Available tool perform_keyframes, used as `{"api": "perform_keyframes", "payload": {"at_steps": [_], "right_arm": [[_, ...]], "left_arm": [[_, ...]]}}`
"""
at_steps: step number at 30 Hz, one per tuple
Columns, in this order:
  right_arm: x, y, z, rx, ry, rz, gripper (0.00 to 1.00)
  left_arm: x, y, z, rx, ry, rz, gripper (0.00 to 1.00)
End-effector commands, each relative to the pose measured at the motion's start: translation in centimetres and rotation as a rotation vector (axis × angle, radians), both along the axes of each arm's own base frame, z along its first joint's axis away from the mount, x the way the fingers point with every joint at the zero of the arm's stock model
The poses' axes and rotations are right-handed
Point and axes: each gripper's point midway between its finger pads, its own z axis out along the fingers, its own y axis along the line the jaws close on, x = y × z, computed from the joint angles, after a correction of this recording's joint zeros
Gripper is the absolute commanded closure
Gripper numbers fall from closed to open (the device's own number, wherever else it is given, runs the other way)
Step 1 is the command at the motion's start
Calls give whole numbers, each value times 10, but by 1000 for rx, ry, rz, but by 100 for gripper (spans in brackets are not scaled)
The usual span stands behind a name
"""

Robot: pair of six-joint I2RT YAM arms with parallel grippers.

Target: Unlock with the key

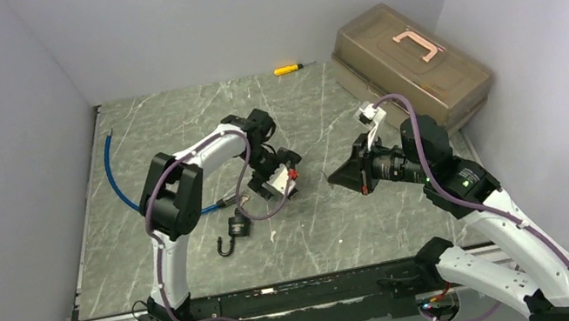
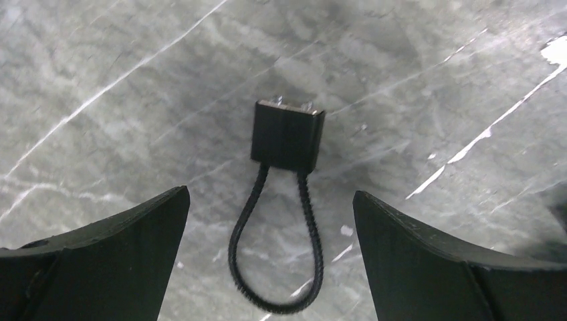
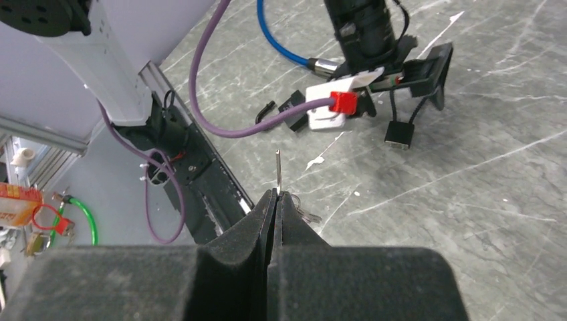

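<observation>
The cable lock (image 2: 289, 134) lies flat on the counter (image 1: 320, 234), between the two spread fingers of the left pincer (image 2: 269, 195), with its loop toward the camera on that wrist. The right pincer (image 3: 275, 197) is off to the right, apart from it, with the key (image 3: 277, 170) squeezed in its tips and sticking out toward the left arm. A padlock (image 1: 238, 226) lies nearer the arm bases, left of the left pincer. A box (image 1: 414, 62) sits in the back right corner. A screwdriver (image 1: 289, 69) lies by the back wall, and a hose (image 1: 113, 169) lies along the left wall.
</observation>
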Motion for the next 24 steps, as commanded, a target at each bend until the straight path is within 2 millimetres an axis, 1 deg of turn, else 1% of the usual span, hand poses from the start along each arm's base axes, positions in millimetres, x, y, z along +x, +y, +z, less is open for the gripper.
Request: {"api": "perform_keyframes", "payload": {"at_steps": [1, 4, 7, 10, 12, 14, 16, 19, 22, 23, 24], "right_arm": [[4, -5, 17, 20, -35, -6, 100], [7, -7, 17, 19, -29, -4, 100], [8, -9, 16, 24, -21, -2, 100], [9, -11, 17, 32, -17, -2, 100], [9, -11, 17, 32, -14, 3, 100], [9, -11, 18, 33, -14, 9, 100], [8, -11, 18, 34, -10, 16, 100], [7, -10, 19, 32, -13, 31, 100], [6, -10, 19, 26, -17, 37, 100], [6, -10, 20, 26, -19, 42, 100], [5, -10, 20, 26, -21, 44, 100]], "left_arm": [[-20, -12, 1, -31, 33, -112, 3], [-25, -15, -9, -10, 45, -140, 9], [-30, -20, -11, 7, 59, -162, 19], [-34, -22, -15, 30, 63, -182, 26], [-31, -22, -19, 46, 68, -184, 29], [-29, -25, -18, 54, 74, -184, 30], [-33, -26, -18, 61, 75, -192, 35], [-38, -27, -17, 54, 68, -201, 41], [-38, -28, -19, 54, 62, -182, 51], [-38, -29, -18, 48, 60, -168, 56], [-38, -31, -17, 35, 60, -151, 64]]}}
